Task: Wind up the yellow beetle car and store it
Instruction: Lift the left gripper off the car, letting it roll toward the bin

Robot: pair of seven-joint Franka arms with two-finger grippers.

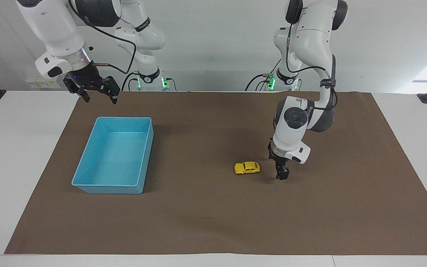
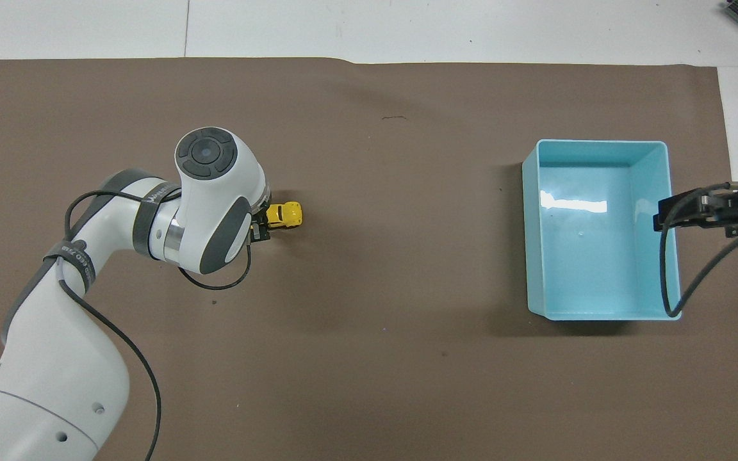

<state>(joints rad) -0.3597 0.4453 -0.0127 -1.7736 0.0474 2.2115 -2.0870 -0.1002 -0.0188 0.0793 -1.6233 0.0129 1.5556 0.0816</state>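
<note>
The yellow beetle car [image 1: 247, 168] stands on its wheels on the brown mat, free of any grip. My left gripper [image 1: 282, 174] hangs open just above the mat, a short way from the car toward the left arm's end. In the overhead view the car [image 2: 284, 214] shows right beside the left gripper [image 2: 260, 229], whose wrist hides most of the fingers. The empty blue bin [image 1: 106, 188] sits toward the right arm's end. My right gripper [image 1: 100, 99] waits open in the air by the bin's edge farthest from the car, and its tips [image 2: 696, 212] show over the bin's [image 2: 599, 269] rim.
The brown mat [image 1: 213, 222] covers most of the white table [image 1: 13, 167]. A cable loops down from the right gripper over the bin's corner [image 2: 670, 301].
</note>
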